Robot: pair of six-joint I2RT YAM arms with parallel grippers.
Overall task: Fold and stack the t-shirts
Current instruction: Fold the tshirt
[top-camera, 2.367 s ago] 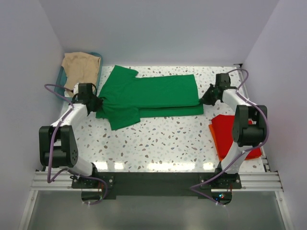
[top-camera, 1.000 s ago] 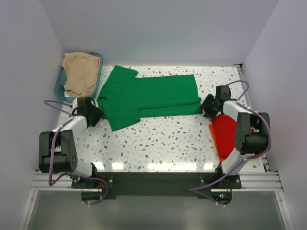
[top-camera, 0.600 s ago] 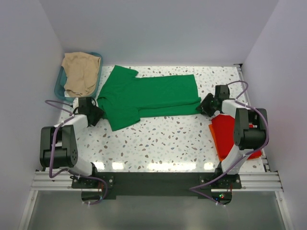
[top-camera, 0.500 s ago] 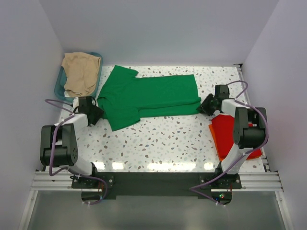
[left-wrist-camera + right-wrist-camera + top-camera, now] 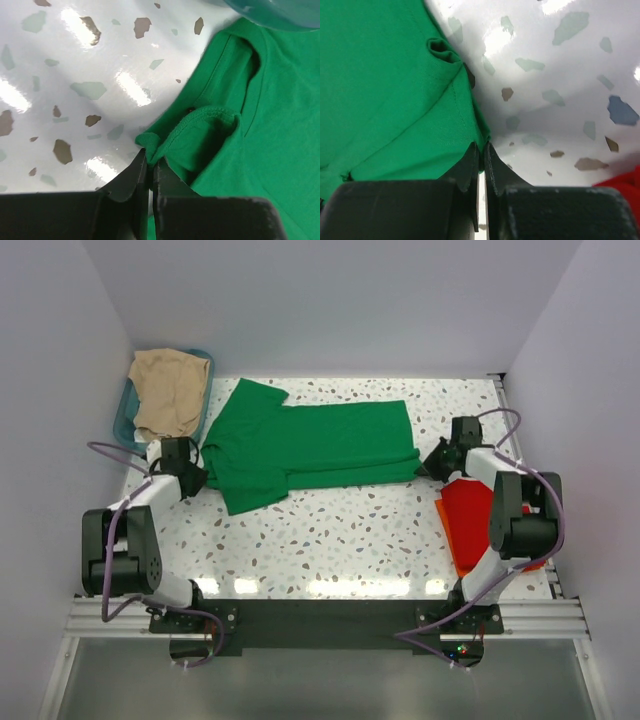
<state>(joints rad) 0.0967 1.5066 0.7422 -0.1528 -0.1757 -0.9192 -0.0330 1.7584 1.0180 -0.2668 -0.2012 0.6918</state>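
The bright green t-shirt (image 5: 310,445) lies folded lengthwise across the back of the table, neck end to the left. My left gripper (image 5: 197,476) is shut on its left edge; in the left wrist view a fold of green cloth (image 5: 200,135) is pinched between the jaws (image 5: 150,160). My right gripper (image 5: 428,464) is shut on the shirt's right corner, seen in the right wrist view (image 5: 481,147) with the green cloth (image 5: 395,90). The red-orange t-shirt (image 5: 475,515) lies folded at the right, partly under the right arm.
A teal basket (image 5: 128,410) with beige cloth (image 5: 168,388) stands at the back left, close to my left arm. White walls enclose the table on three sides. Speckled tabletop (image 5: 340,530) stretches in front of the green shirt.
Both grippers let go of the green shirt's ends, closed on them again and are now pulling it toward the near side; the shirt's near edge now lies straighter.
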